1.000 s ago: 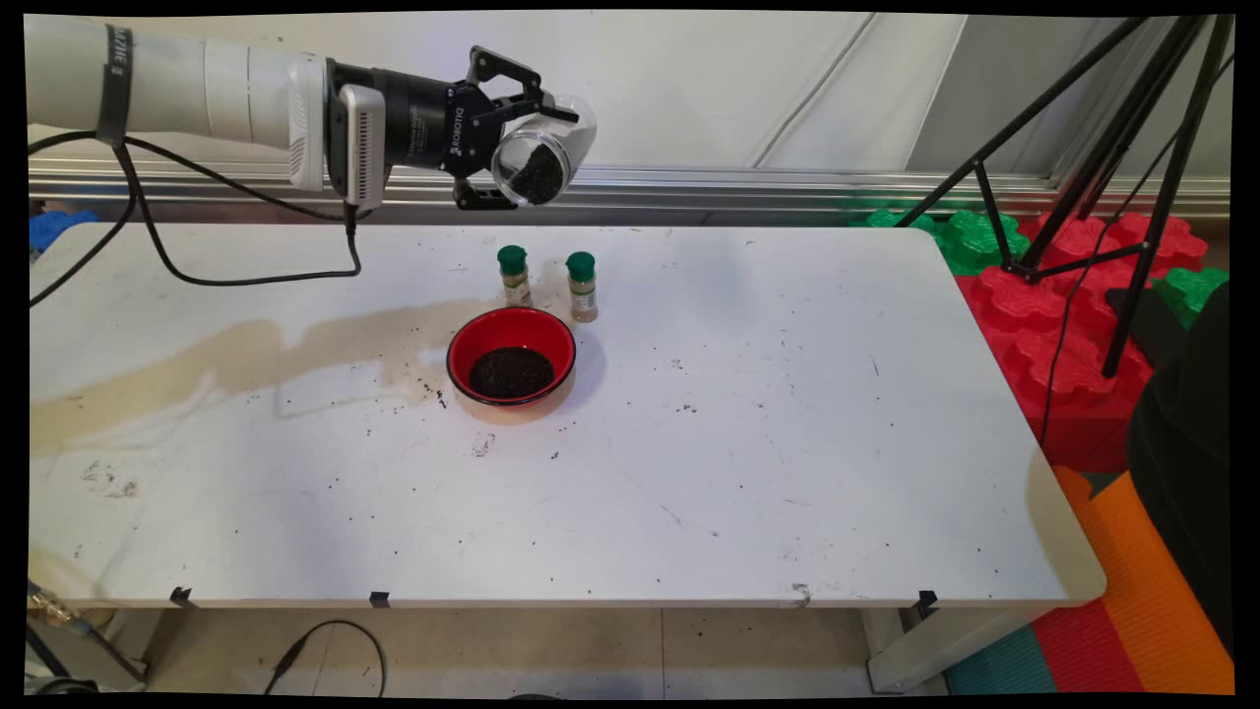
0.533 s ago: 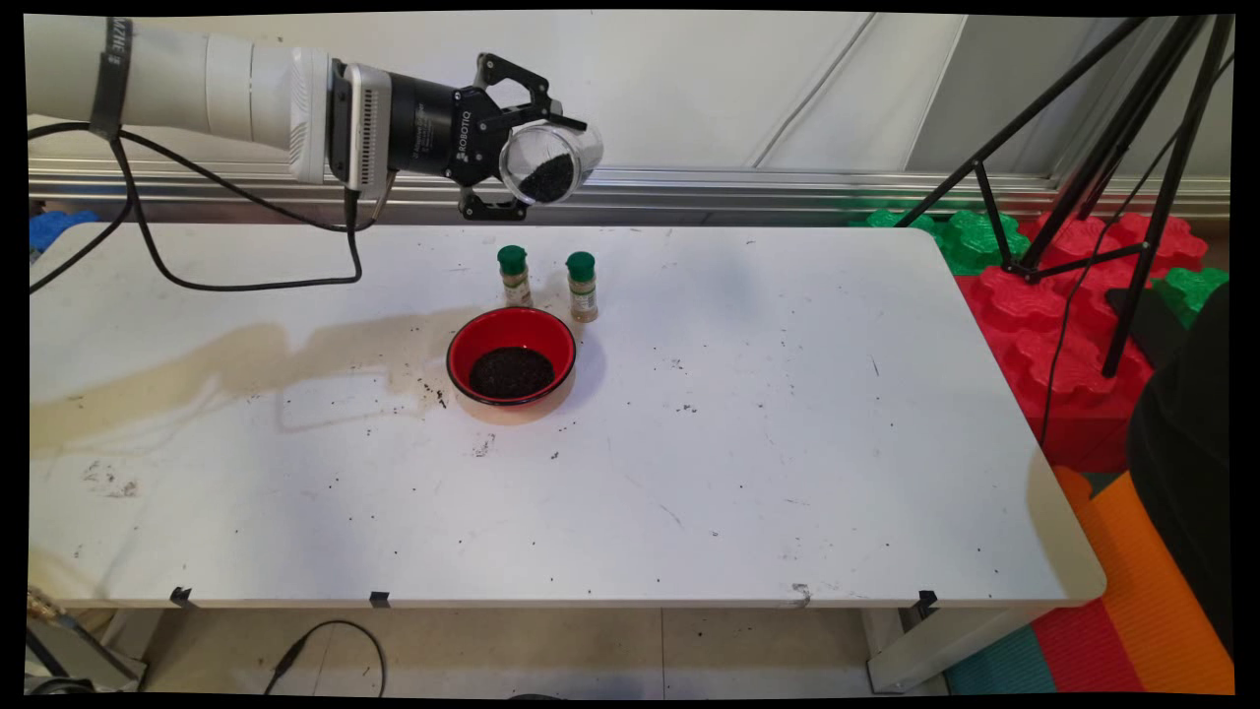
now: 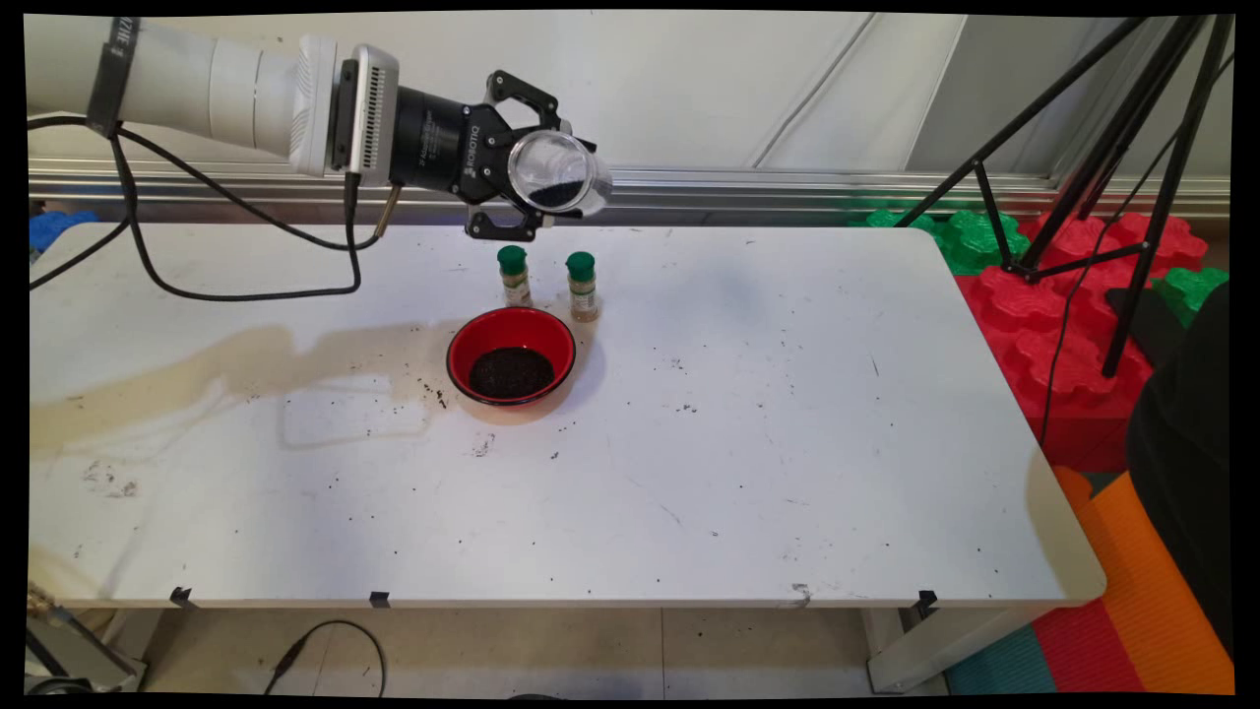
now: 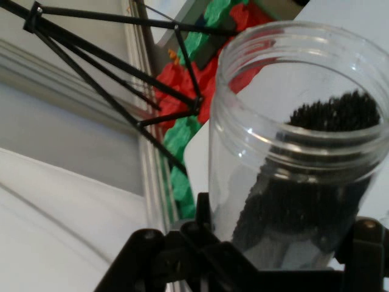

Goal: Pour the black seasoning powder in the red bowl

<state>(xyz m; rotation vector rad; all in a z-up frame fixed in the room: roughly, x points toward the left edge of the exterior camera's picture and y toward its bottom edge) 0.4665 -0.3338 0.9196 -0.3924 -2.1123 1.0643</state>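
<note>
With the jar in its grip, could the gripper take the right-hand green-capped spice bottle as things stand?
Probably not. The gripper is shut on the clear jar of dark grains, so its fingers are occupied. The spice bottle stands uncovered behind the red bowl, its top clear.

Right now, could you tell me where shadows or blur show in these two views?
Main view: the arm's soft shadow lies across the white table left of the red bowl. Hand view: the clear plastic jar in the gripper looks soft, its rim slightly blurred.
</note>
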